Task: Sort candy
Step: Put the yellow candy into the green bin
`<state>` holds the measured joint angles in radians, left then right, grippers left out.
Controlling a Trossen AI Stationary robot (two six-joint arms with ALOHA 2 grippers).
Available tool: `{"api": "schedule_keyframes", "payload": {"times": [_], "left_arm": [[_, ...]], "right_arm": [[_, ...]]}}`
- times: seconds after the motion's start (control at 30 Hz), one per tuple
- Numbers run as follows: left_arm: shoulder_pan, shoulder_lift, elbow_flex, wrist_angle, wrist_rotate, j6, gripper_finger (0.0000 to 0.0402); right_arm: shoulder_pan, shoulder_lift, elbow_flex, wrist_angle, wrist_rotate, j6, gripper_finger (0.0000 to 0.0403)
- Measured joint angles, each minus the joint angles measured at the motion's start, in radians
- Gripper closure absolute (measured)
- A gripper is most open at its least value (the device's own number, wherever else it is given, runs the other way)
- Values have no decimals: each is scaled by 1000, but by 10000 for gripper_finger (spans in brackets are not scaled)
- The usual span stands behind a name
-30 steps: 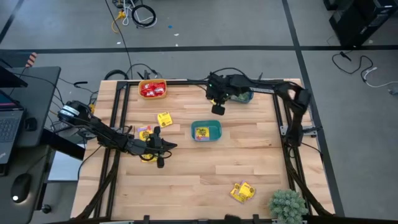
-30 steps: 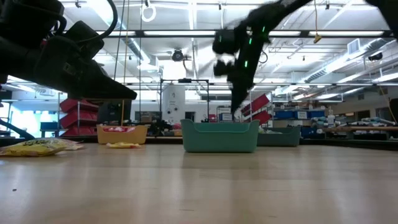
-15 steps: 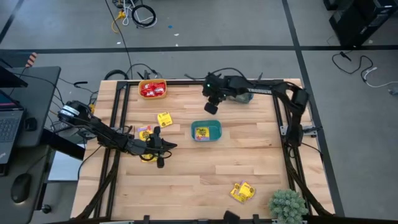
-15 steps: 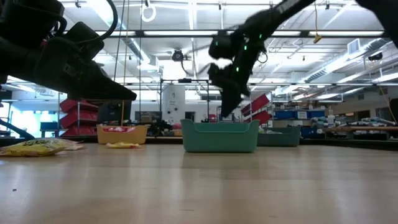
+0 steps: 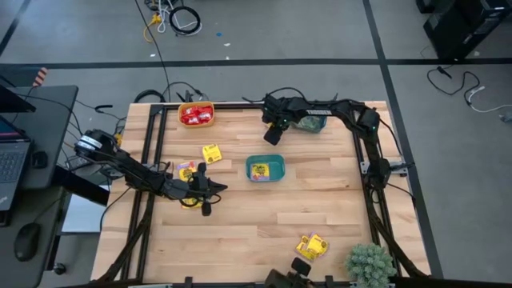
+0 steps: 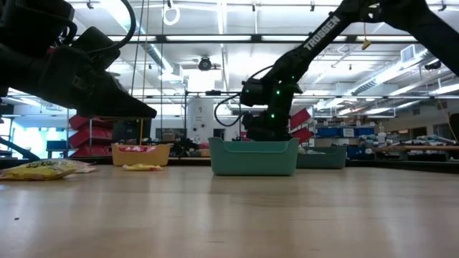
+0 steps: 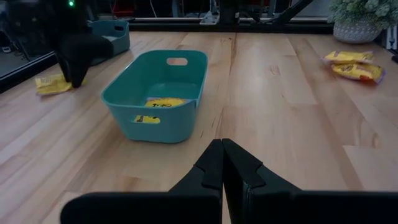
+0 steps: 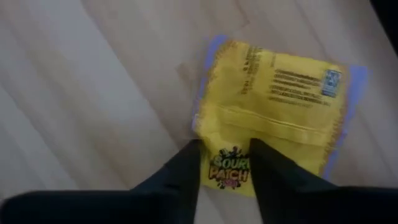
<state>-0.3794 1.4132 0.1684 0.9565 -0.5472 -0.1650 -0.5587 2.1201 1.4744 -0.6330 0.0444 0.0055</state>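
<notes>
On the bench [image 5: 256,224]: light wood planks, dark frame rails along the edges, grey floor around it
Right hand [image 5: 273,134]: at the far edge, just beside the dark teal bowl [image 5: 310,122]; fingers [image 8: 186,171] parted, straddling a yellow candy packet [image 8: 273,106] lying flat on the wood
Left hand [image 5: 205,189]: low over the left side, fingers pressed together, holding nothing
Teal bowl [image 5: 265,168]: mid-bench, one yellow packet [image 7: 163,102] inside
Orange bowl [image 5: 197,114]: far-left corner, red candy [image 5: 196,117] inside
Loose yellow candy: one [image 5: 211,153] between orange and teal bowls, a pair [image 5: 312,247] near the front by the potted plant [image 5: 370,263]
Room: low view showed a workshop hall, ceiling strip lights, shelving, red bins [image 6: 90,136]
</notes>
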Motion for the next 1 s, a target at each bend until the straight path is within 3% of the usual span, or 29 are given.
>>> {"api": "schedule_keyframes", "payload": {"times": [0.13,0.2,0.47,0.7,0.87,1.0], "left_arm": [[0,0,0,-5,0,0,398],[0,0,0,-6,0,0,398],[0,0,0,-6,0,1,398],[0,0,0,-6,-1,3,398],[0,0,0,-6,-2,3,398],[0,0,0,-6,-2,1,398]], "right_arm": [[12,-19,-5,12,4,-29,372],[23,-46,-7,17,7,-50,392],[107,-207,-6,-31,20,-90,400],[338,-337,-5,-132,92,-90,402],[518,-326,-7,-178,152,-116,403],[600,-286,-32,-177,237,-157,403]]}}
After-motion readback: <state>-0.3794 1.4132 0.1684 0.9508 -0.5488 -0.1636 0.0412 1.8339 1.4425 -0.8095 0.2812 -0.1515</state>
